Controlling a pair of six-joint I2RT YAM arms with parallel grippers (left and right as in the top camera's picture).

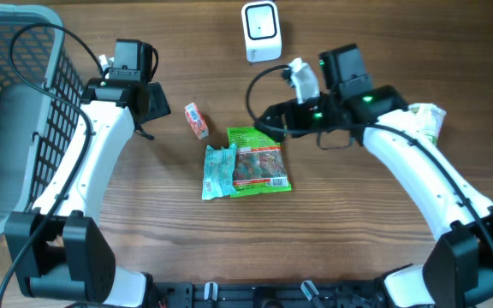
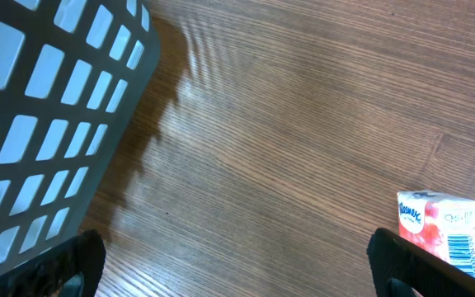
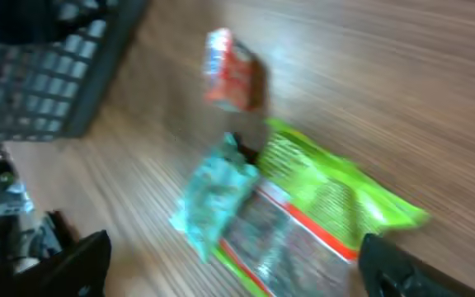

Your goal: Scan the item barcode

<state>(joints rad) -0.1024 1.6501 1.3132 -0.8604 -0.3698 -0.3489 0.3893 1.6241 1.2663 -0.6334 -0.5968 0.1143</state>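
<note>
A green snack packet lies flat on the wooden table, and a teal packet overlaps its left edge. A small red packet lies up and left of them. The white barcode scanner stands at the back centre. My right gripper hovers at the green packet's top edge. In the blurred right wrist view it is open over the green packet and the teal packet, holding nothing. My left gripper is open over bare wood, with the red packet by its right finger.
A grey mesh basket fills the left side of the table and shows at the upper left of the left wrist view. A white and green cup lies at the right, partly under my right arm.
</note>
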